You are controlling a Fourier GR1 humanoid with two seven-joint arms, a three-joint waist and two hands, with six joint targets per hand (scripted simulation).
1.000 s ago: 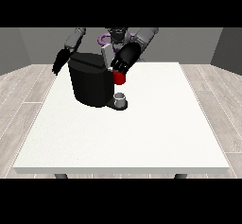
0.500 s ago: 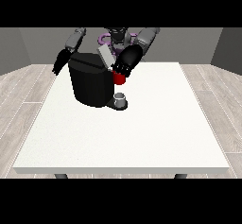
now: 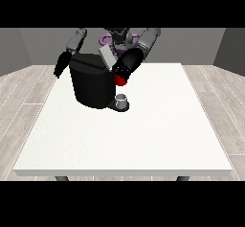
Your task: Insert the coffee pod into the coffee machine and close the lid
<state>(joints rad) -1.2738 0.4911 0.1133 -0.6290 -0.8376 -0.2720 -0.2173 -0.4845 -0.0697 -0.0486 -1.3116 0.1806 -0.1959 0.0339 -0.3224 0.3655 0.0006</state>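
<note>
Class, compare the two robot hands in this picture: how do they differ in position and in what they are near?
The hand at the view's right reaches to the coffee machine, by a red thing at the machine; the hand at the view's left hangs beside the machine's far side, nearer the table edge. Both are black.

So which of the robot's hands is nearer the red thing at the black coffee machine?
Its left, the hand at the view's right, sits right above the red thing at the machine. The hand at the view's left hangs beyond the black coffee machine, on its far side.
</note>
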